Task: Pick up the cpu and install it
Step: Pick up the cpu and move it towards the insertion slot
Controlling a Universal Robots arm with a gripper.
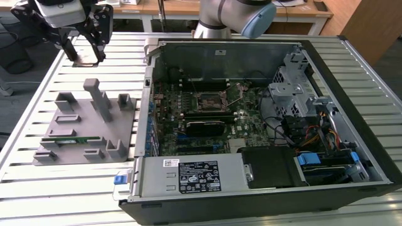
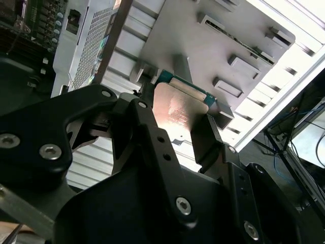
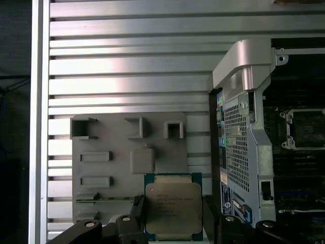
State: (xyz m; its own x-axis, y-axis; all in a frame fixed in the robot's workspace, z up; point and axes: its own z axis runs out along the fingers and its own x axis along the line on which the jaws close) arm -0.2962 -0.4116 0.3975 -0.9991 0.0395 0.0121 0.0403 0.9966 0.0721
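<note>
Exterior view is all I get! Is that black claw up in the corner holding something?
Observer: Yes. In both wrist views the black gripper clamps the small square cpu with the silvery metal top.
Operator: Is it crooked?
Observer: No, in the second wrist view it sits flat, with a finger on each of two opposite edges.
Operator: Is it all silver?
Observer: Not quite. The first wrist view shows a thin green rim around the metal top.
</note>
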